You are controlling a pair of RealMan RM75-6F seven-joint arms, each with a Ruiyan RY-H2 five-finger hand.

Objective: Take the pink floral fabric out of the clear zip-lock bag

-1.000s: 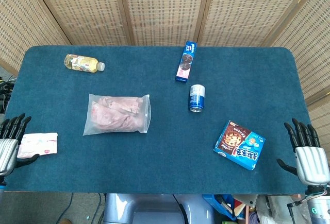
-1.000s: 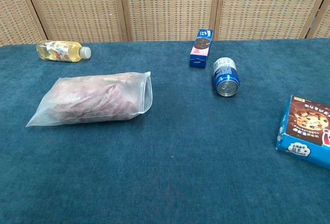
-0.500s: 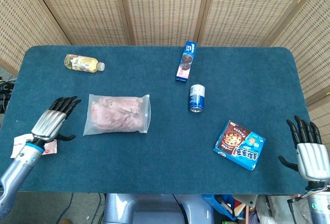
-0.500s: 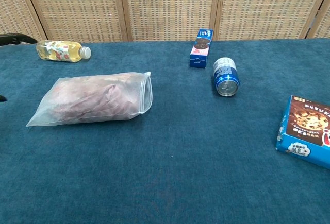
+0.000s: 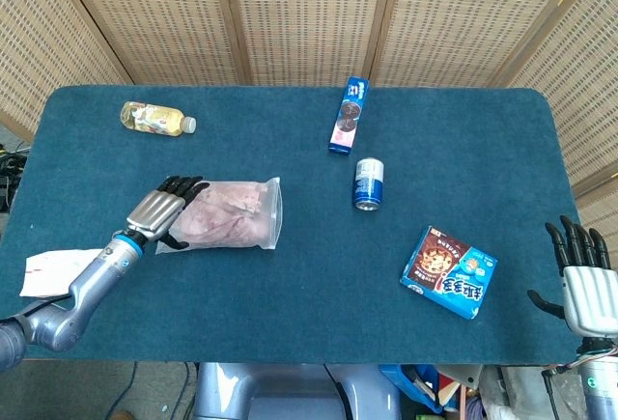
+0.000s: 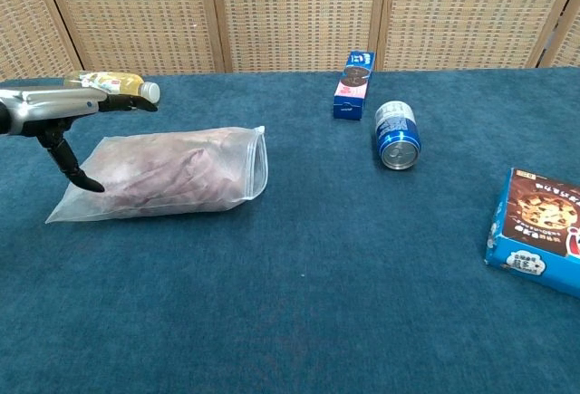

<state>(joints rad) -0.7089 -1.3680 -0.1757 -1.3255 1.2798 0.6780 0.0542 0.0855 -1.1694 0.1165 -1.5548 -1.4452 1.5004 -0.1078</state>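
The clear zip-lock bag (image 5: 253,232) lies flat on the blue table, left of centre, with its zip edge to the right. The pink floral fabric (image 5: 224,213) fills it, crumpled inside. In the chest view the bag (image 6: 243,169) and the fabric (image 6: 163,175) show the same way. My left hand (image 5: 162,212) hovers over the bag's left end with fingers stretched flat and holds nothing. In the chest view the left hand (image 6: 56,109) has its thumb hanging down at the bag's left end. My right hand (image 5: 587,283) is spread open off the table's right front corner.
A yellow drink bottle (image 5: 154,118) lies at the back left. A slim blue biscuit box (image 5: 349,115) and a blue can (image 5: 368,183) sit right of centre. A blue snack box (image 5: 449,271) lies front right. A white packet (image 5: 48,270) rests at the left edge.
My left arm has swung in from the table's left edge to the bag's left end, still partly covering the white packet. The right hand has drifted slightly right. The bag has not moved.
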